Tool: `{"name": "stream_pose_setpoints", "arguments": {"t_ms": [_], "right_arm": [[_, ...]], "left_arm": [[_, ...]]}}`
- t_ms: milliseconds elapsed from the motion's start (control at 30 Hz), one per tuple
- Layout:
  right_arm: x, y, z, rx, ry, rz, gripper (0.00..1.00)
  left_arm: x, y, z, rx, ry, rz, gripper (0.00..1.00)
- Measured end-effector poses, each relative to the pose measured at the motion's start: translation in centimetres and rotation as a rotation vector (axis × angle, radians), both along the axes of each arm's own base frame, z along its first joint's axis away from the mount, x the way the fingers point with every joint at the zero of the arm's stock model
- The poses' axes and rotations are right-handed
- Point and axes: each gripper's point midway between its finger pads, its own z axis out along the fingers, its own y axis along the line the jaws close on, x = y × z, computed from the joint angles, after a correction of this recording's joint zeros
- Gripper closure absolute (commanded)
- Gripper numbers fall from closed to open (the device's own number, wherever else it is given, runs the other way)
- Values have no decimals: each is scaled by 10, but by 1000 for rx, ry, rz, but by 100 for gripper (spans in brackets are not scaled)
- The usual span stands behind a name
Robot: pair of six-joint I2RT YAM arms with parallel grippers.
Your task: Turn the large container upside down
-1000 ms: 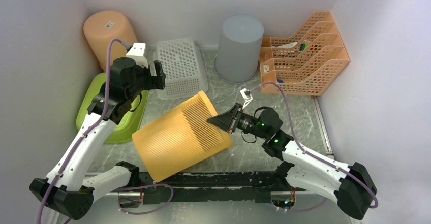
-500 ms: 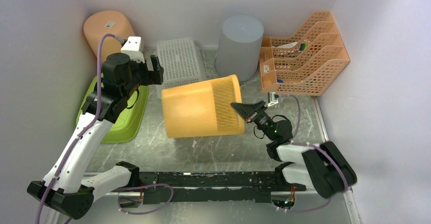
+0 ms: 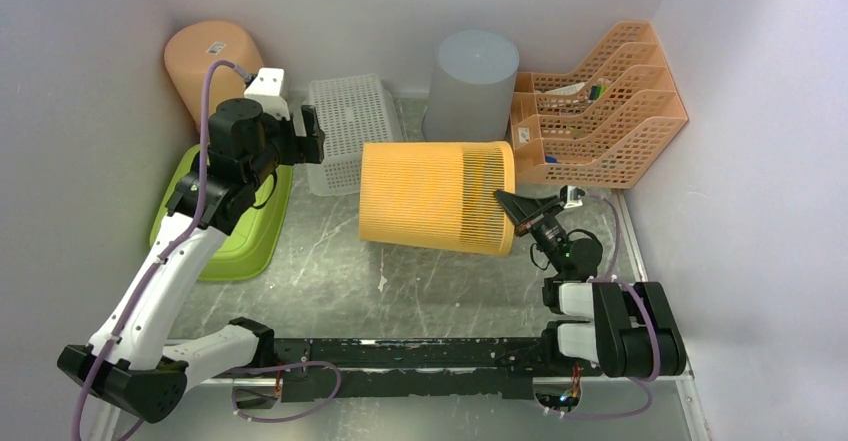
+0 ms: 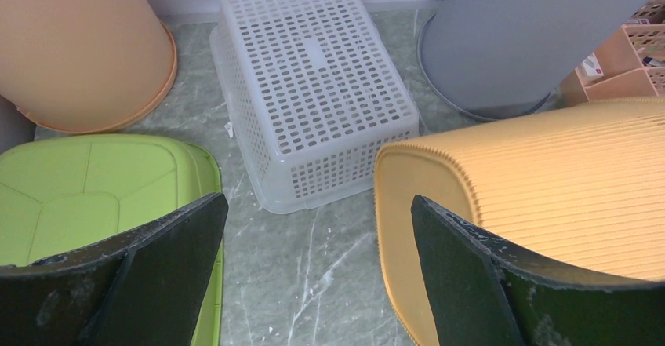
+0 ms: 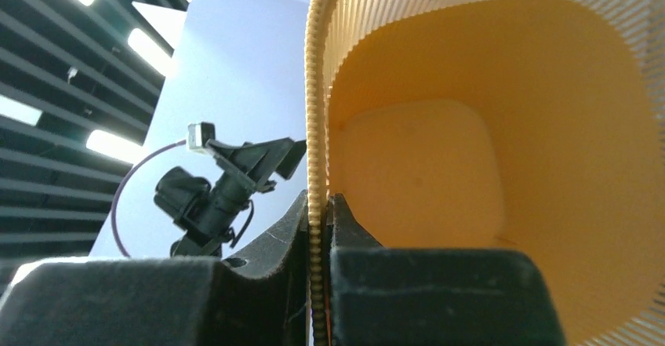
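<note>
Over the grey marbled counter (image 3: 330,261), the right end effector (image 3: 506,202) clenches the rim of the ribbed orange plastic bin (image 3: 430,196). The left end effector (image 4: 319,205) hangs released.

peach bin (image 3: 190,56) back-left | white basket (image 3: 355,131) inverted | grey bin (image 3: 470,81) | orange file rack (image 3: 600,131) | green tub (image 3: 250,241)

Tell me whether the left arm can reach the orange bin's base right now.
Probably yes: the open left gripper hangs beside the bin at its closed end with nothing between them, and the right gripper pinches only the far rim.
</note>
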Motion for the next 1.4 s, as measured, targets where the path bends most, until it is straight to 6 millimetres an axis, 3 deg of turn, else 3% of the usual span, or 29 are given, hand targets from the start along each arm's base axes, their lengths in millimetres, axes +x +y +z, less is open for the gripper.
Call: {"name": "stream_pose_setpoints", "arguments": {"t_ms": [300,433,600,700,833,933,1033,1167,1300,1400], "right_arm": [[-7,17,35,88,-42,85,100],[-18,51,45,129,-36,183,100],[-23,94,61,146,-55,295,100],[-18,100,61,151,-52,289,100],[-5,99,44,145,4,245,100],[1,94,19,143,84,204,100],[3,80,15,159,103,165,100],[9,37,4,194,144,51,100],[19,-18,-13,231,200,-98,100],[22,-33,-19,236,223,-126,100]], "left_arm": [[2,-1,34,-4,-58,-4,1],[1,-1,41,-7,-70,-2,0],[-1,0,36,4,-49,1,1],[-2,2,36,7,-49,7,0],[-2,3,36,12,-50,11,1],[-3,4,37,12,-52,12,1],[-3,4,37,14,-53,13,1],[-3,6,37,23,-55,19,0],[-3,6,37,24,-56,20,0],[-5,6,35,25,-53,18,0]]}}
